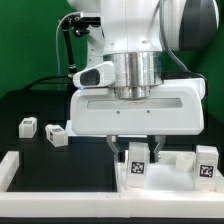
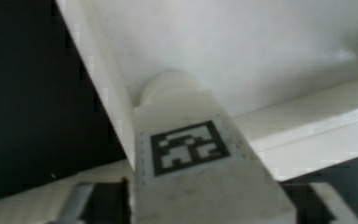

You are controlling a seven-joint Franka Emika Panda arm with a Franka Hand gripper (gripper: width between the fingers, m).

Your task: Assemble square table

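My gripper (image 1: 137,151) hangs low over the exterior view's right half. Its two fingers (image 1: 118,148) are on either side of one white tagged leg (image 1: 137,166), and the gripper is closing on it. The leg's lower end is at the white square table top (image 1: 176,184). In the wrist view the same leg (image 2: 185,140) is in the space between the fingers (image 2: 94,203) of the gripper (image 2: 206,198). The top's flat face (image 2: 247,50) and raised rim (image 2: 327,135) lie behind it. Another leg (image 1: 207,162) stands at the top's right end.
Two more small tagged legs (image 1: 28,126) (image 1: 55,133) lie on the black table at the exterior view's left. A long white rail (image 1: 90,207) runs along the front and turns up the left side (image 1: 9,168). A green backdrop is behind.
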